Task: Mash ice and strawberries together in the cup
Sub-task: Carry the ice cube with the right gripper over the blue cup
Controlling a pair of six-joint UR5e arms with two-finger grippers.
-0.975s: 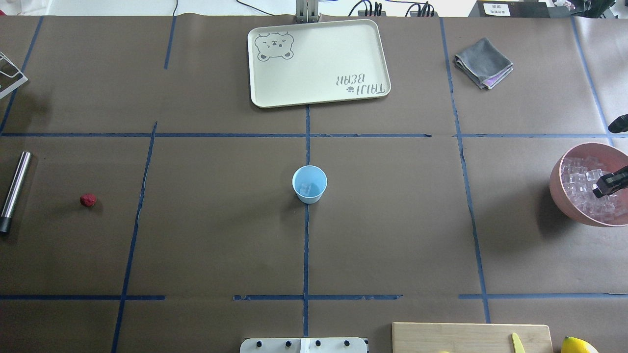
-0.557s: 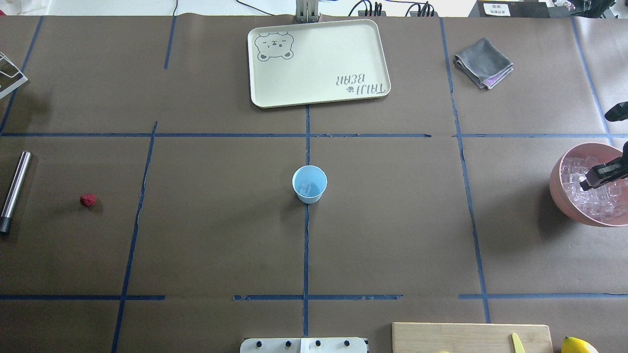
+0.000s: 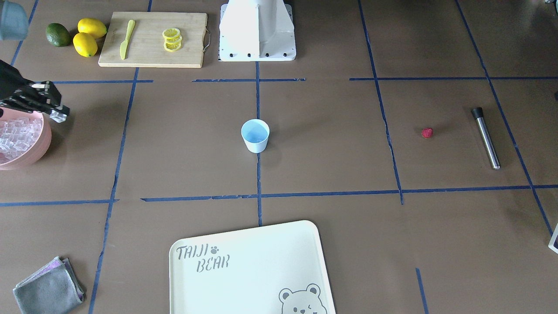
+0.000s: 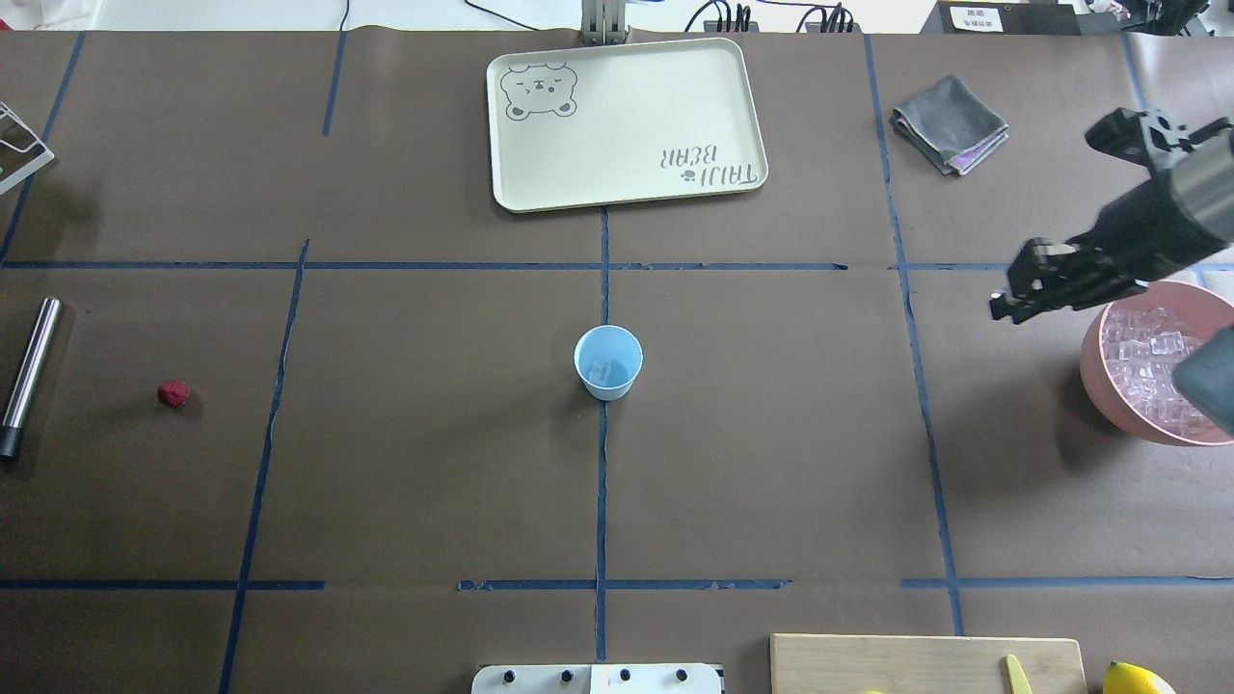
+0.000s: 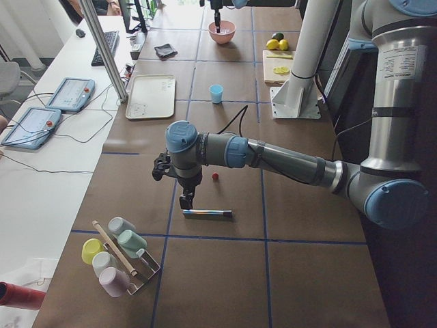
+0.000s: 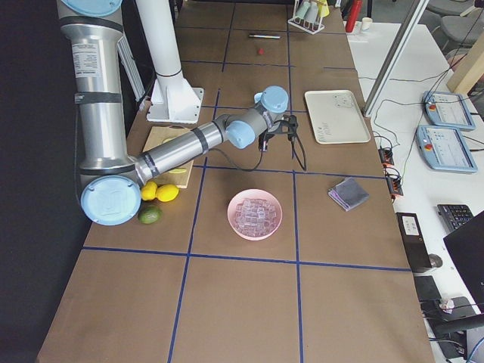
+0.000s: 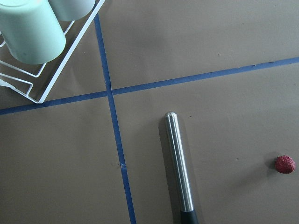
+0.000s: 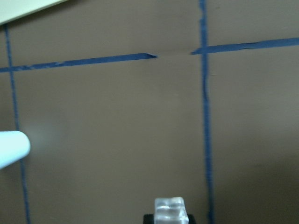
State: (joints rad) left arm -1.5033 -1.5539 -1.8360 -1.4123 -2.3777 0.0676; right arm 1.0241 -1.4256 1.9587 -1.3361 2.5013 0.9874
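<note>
- Ice cube sat pinched in the right pincer, which was closed on it, raised beside the pink bowl.
- Carry step, I'd say: next, swing over the cup, well off from that pincer, and release.
- Wrist view showed the cube plainly; overhead barely did.
- Left pincer: empty, though whether open or closed couldn't be told; strawberry lay near it.

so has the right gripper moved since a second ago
Yes. The right gripper has left the pink bowl, now beyond its rim toward the cup, gripping an ice cube.
</note>
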